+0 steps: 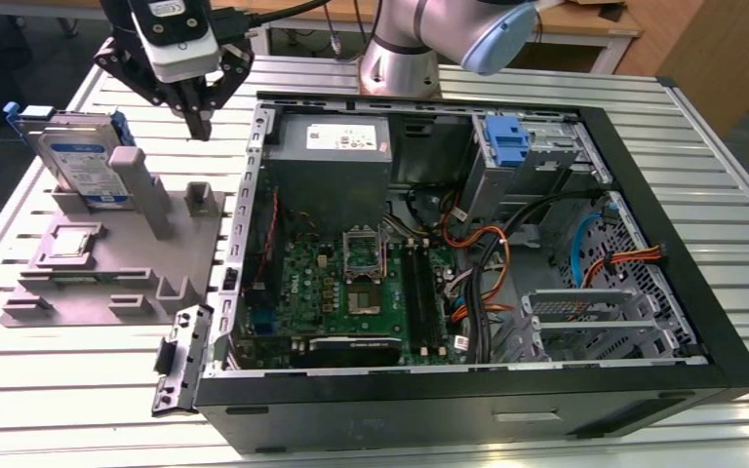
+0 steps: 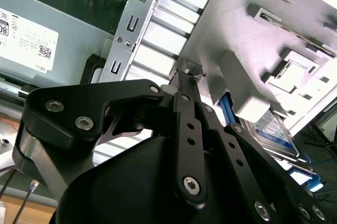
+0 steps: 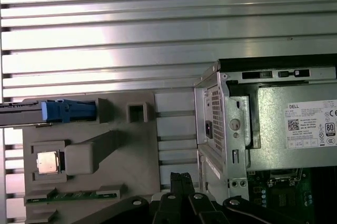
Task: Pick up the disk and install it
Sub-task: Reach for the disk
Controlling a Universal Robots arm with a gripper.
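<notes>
The disk [image 1: 82, 161] is a silver drive with a white and blue label and a blue carrier frame. It stands upright on edge in a slot of the grey fixture [image 1: 114, 278], at the exterior view's left. My gripper [image 1: 202, 125] hangs to the right of it, above the fixture's far edge and apart from the drive. Its black fingers meet at the tips, shut on nothing. The first wrist view has the disk [image 3: 31, 113] edge-on beyond the fingertips [image 3: 181, 179]. In the second wrist view the disk [image 2: 274, 129] lies past the shut gripper [image 2: 188, 77].
An open computer case [image 1: 687, 292] fills the exterior view's right, with power supply [image 1: 335, 146], motherboard [image 1: 348, 283], cables and a blue bracket [image 1: 509, 144] in the bay. A small square chip [image 1: 73, 244] sits on the fixture. All rest on a slatted metal table [image 1: 62, 390].
</notes>
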